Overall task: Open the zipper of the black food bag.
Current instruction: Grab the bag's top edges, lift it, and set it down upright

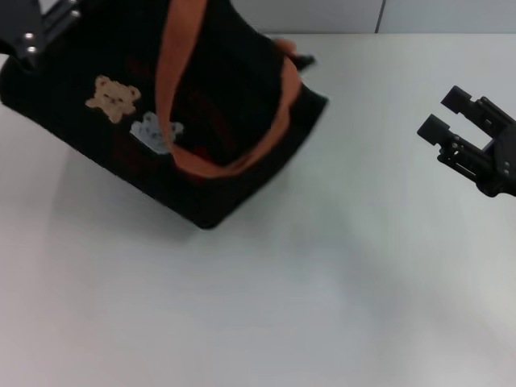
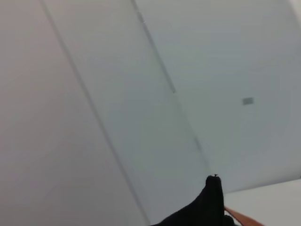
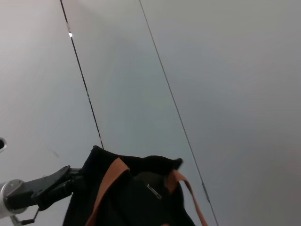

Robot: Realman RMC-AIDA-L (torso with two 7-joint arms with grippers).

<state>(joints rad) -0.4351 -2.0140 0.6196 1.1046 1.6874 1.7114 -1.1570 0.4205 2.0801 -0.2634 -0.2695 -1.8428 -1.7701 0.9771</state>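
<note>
Zipper [image 3: 154, 191] runs along the top of the black food bag [image 1: 161, 113], which hangs tilted above the far left of the white table [image 1: 322, 282], its long axis diagonal. Left gripper [image 1: 32, 36] is at the bag's far left corner; it grips the bag. Right gripper [image 1: 451, 117] hovers well apart on the right, fingers wide, holding nothing. 2 orange-brown straps [image 1: 173, 72] cross the top. Behind stands a pale panelled wall [image 2: 141, 94].
</note>
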